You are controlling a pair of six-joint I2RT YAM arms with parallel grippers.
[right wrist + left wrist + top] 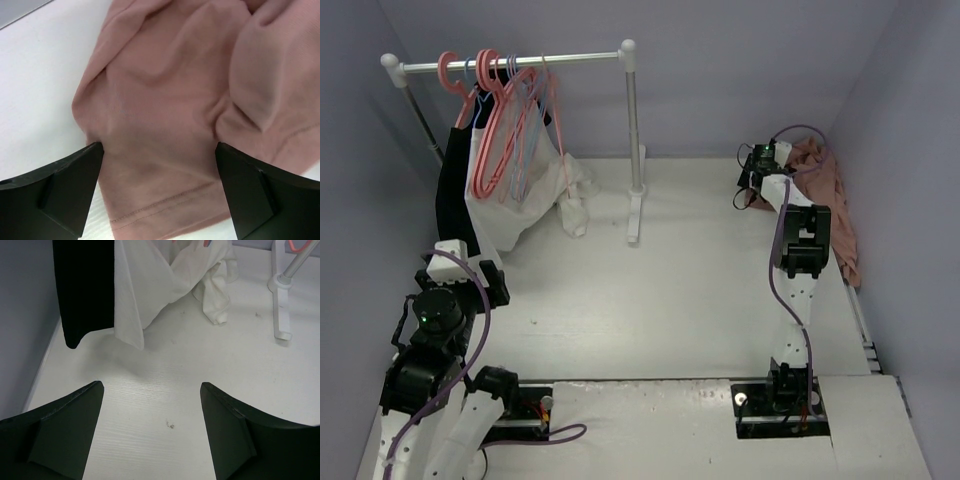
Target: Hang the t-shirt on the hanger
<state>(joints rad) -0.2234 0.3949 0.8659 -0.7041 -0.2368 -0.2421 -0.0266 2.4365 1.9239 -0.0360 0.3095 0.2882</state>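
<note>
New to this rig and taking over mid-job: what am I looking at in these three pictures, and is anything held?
Two robot arms are bolted at the near edge of a white table. The wide picture looks down from above and behind them. The other two come from a camera on each wrist; the dark shapes at the bottom belong to that arm's own claw. The left claw is open over bare table, facing a black garment and a white garment hanging from a rail. The right claw is open over the crumpled pink t-shirt at the far right. Nothing is held yet.
</note>
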